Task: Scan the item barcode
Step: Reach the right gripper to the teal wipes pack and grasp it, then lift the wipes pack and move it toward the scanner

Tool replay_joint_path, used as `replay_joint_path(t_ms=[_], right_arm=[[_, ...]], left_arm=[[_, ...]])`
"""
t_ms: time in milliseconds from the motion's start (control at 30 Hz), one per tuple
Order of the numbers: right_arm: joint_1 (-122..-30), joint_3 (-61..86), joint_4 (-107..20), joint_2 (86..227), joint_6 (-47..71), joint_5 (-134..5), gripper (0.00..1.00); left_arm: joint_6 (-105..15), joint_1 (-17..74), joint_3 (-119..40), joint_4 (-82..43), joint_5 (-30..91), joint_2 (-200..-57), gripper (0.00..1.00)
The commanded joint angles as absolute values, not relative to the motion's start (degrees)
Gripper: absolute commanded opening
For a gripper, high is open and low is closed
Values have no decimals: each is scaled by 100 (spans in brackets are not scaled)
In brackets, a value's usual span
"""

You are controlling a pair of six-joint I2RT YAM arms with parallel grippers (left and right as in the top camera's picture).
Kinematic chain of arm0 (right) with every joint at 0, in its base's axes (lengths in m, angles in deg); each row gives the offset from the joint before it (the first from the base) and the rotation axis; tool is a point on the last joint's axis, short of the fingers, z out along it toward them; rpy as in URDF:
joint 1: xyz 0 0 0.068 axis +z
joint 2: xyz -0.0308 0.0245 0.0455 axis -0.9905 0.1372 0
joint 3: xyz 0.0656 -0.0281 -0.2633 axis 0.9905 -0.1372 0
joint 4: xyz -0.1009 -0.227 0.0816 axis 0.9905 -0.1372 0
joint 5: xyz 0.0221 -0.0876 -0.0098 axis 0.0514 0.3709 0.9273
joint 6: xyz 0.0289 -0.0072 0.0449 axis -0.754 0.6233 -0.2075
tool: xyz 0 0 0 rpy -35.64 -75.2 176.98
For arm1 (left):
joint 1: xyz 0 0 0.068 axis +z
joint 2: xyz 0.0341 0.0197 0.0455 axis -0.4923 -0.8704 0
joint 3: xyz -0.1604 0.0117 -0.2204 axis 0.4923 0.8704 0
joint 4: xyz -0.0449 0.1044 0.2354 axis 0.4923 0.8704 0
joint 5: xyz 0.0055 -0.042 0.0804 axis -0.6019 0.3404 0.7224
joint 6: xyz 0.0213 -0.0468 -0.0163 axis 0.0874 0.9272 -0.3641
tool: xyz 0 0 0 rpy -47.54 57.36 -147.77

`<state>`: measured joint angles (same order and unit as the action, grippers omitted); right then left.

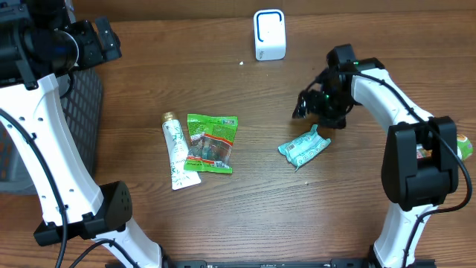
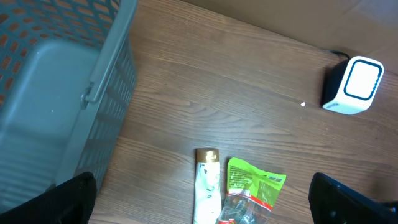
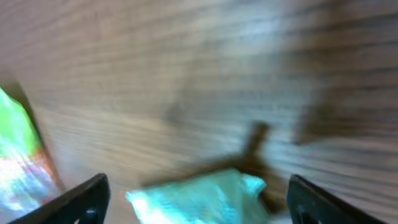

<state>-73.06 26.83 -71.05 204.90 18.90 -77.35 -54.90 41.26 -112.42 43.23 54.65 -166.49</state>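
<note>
Four loose items are spread over the wooden table [image 1: 245,223], apart enough for each to be taken singly. At the left edge of the overhead view a grey mesh basket [image 1: 83,119] is stood, probably for finished goods. The left gripper [image 2: 208,202] is held at the upper left, fingers wide apart and empty, seemingly parked clear. The right gripper [image 3: 198,198], right of centre, is likewise spread and clamps nothing; it is poised just above the teal packet [image 1: 305,147], the likely item to scan, which lies flat on the wood. A green snack pouch [image 1: 212,143] and a white tube [image 1: 176,152] are laid side by side, seemingly touching, left of centre. The white scanner [image 1: 269,34] is set at top centre, within reach for presenting a barcode.
</note>
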Motion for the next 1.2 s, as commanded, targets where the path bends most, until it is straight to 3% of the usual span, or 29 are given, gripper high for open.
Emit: replay_joint_path(t_ms=[0,167,467,600,767,900,967,1033,1167], right_arm=[[-7465,2849,-7393,20449,4336,-7825,92],[-7463,2844,-7572,20459,4581,-7807,91],[-7487,2248,-7647,20464,4561,-7495,78],[-7487,2051,-7555,20464,4554,-7486,64],[-7485,1996,-7492,20464,4305,-7497,34],[-7485,2047,-7374,20464,3875,-7722,30],[-7485,2243,-7391,20462,3501,-7976,14],[-7485,2475,-7485,20462,3280,-8175,6],[-7485,2956,-7638,20416,3155,-8765,4]], left_arm=[[-5413,4137,-11242,4327,5531,-16641,100],[-5413,4137,-11242,4327,5531,-16641,100],[-5413,4137,-11242,4327,5531,-16641,100],[-5413,4137,-11242,4327,5531,-16641,100],[-5413,4137,-11242,4327,5531,-16641,100],[-5413,4137,-11242,4327,5531,-16641,100],[-5413,4137,-11242,4327,5531,-16641,100],[-5413,4137,-11242,4327,5531,-16641,100],[-5413,4137,-11242,4327,5531,-16641,100]])
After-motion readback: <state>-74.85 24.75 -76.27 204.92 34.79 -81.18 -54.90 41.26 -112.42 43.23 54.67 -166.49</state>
